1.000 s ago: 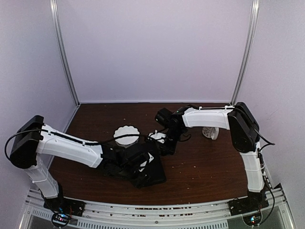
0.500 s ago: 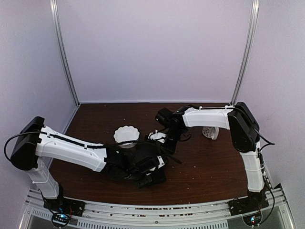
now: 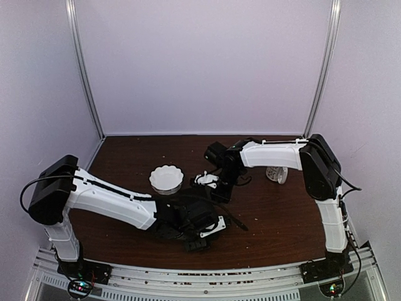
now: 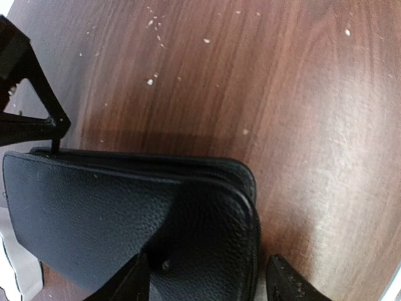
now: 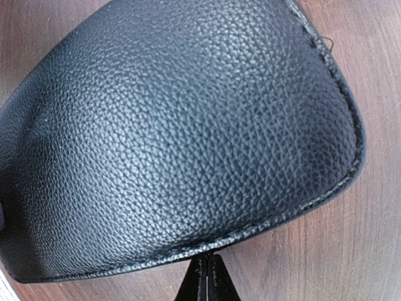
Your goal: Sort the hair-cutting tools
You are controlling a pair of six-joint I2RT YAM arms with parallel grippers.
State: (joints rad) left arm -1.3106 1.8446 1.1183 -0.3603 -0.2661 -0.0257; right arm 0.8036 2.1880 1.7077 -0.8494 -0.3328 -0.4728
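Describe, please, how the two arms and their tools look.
The left arm and right arm are alike: white shell links, black joint blocks, a thin black cable looping near the shoulder. The left tool and right tool are black, with slim fingers tapering to points. No markings are legible.

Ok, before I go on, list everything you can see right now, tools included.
black textured case: one, black, middle of the table, towards the near edge.
white scalloped bowl: one, white, behind-left of the case.
small pale object: one, whitish, far right, partly behind the right arm; too small to identify.
thin dark strip: one, dark, sticking out right of the case; unidentifiable.
scissors, hair clips: none clearly visible.
table: one, dark brown wood.
left gripper: one, black fingers apart, straddling a case corner.
right gripper: one, black fingers closed at the case's rim.
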